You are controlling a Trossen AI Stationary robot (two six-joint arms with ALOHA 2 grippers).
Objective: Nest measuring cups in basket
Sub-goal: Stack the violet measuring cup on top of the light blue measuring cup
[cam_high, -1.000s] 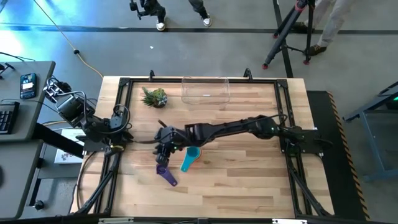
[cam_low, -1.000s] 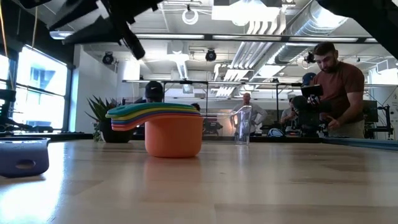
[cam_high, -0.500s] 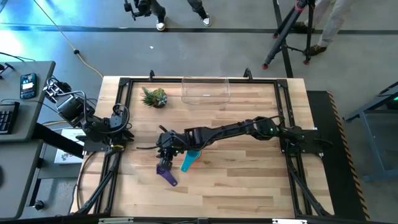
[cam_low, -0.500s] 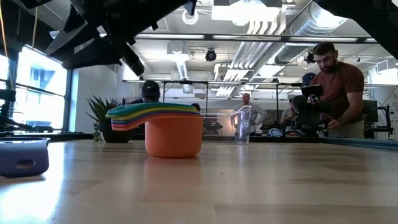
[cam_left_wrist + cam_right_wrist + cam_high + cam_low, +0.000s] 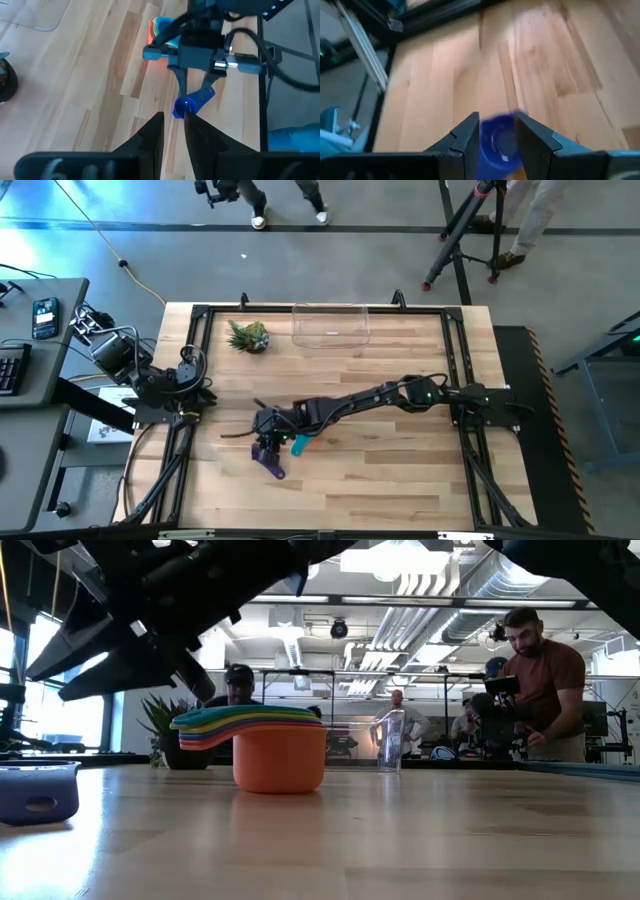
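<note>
A purple measuring cup (image 5: 270, 458) rests on the table near the middle left; it also shows in the low view (image 5: 38, 796). My right gripper (image 5: 266, 437) hangs just above it, open, one finger on either side of its bowl (image 5: 499, 142). A nested stack of measuring cups (image 5: 298, 445), orange at the bottom with red, yellow, green and teal handles (image 5: 245, 720), stands just right of it. The clear basket (image 5: 330, 325) stands at the far edge. My left gripper (image 5: 174, 117) waits at the table's left edge, slightly open. My right gripper comes at the purple cup from above, pointing down at a slant, with its fingers (image 5: 182, 87) on either side of the bowl (image 5: 184, 107). I cannot tell whether they touch it. The cup rests on the table, its handle (image 5: 206, 94) sticking out sideways.
A small spiky green plant (image 5: 248, 337) stands at the far left, next to the basket. A black frame (image 5: 195, 360) runs round the tabletop. People stand in the room beyond the table (image 5: 540, 680).
My right gripper has gone toward the table's near edge and down, from beside the stack to just over the purple cup. The cups have stayed where they were.
</note>
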